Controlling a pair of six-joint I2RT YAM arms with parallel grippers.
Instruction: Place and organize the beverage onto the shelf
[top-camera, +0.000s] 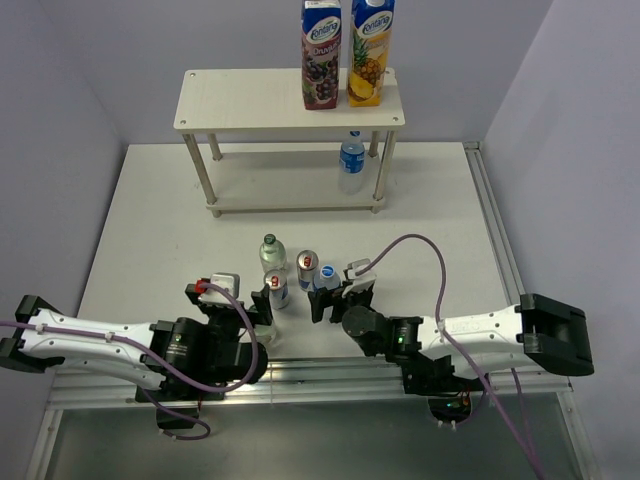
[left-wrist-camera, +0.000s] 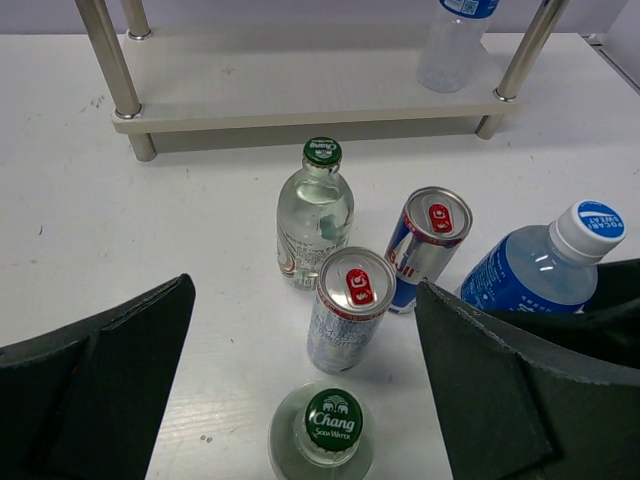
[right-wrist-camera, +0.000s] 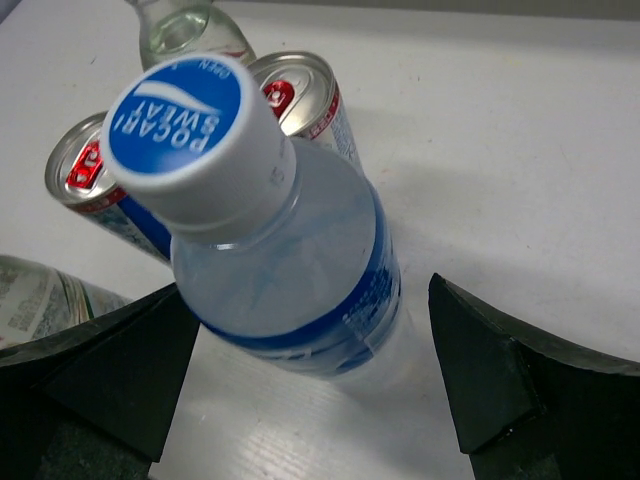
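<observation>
The shelf (top-camera: 250, 100) stands at the back, with one blue-capped water bottle (top-camera: 351, 160) on its lower board (left-wrist-camera: 250, 85). On the table stand a green-capped glass bottle (left-wrist-camera: 313, 212), two silver-blue-red cans (left-wrist-camera: 347, 322) (left-wrist-camera: 428, 246) and a second water bottle (right-wrist-camera: 285, 250). My right gripper (right-wrist-camera: 310, 290) is open around that water bottle, with a gap on each side. My left gripper (left-wrist-camera: 305, 295) is open. Another green-capped glass bottle (left-wrist-camera: 333, 425) stands upright between its fingers, untouched, just in front of the nearer can.
Two tall juice cartons (top-camera: 345, 50) stand on the shelf's top board, toward its right. Silver shelf posts (left-wrist-camera: 115, 70) frame the lower tier. A metal rail (top-camera: 490, 220) runs along the table's right edge. Grey walls close in on three sides.
</observation>
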